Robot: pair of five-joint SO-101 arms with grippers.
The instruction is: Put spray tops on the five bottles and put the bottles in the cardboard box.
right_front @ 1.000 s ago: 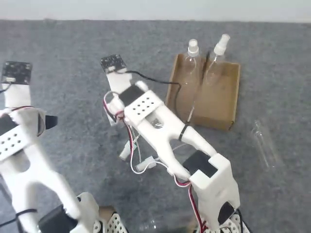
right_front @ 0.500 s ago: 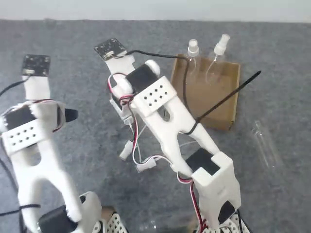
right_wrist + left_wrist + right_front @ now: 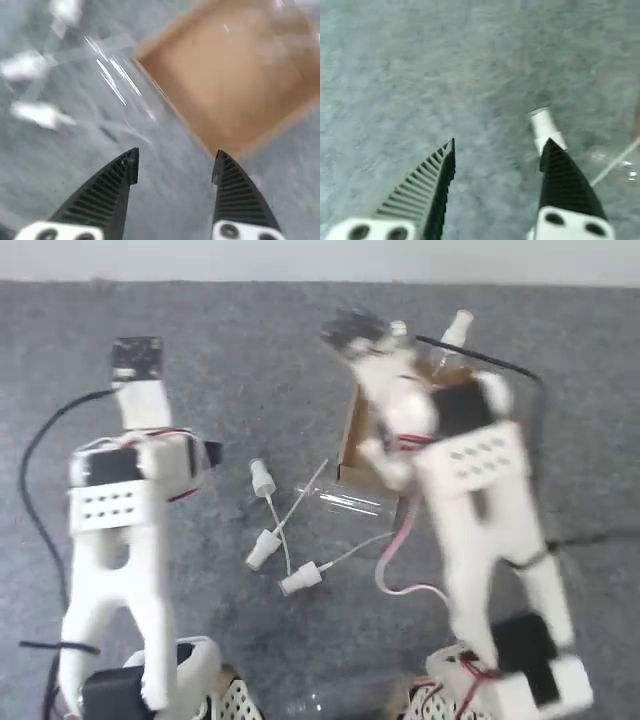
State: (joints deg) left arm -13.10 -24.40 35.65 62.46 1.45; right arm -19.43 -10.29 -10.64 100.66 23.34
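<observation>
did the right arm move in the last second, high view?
Yes. The right arm swung rightward in the high view, from the carpet left of the cardboard box to over the box's left side.

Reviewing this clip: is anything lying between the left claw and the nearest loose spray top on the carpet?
Nothing visible does. The left claw is open above bare carpet, and the spray top lies just past one of its tips, with only carpet between them.
</observation>
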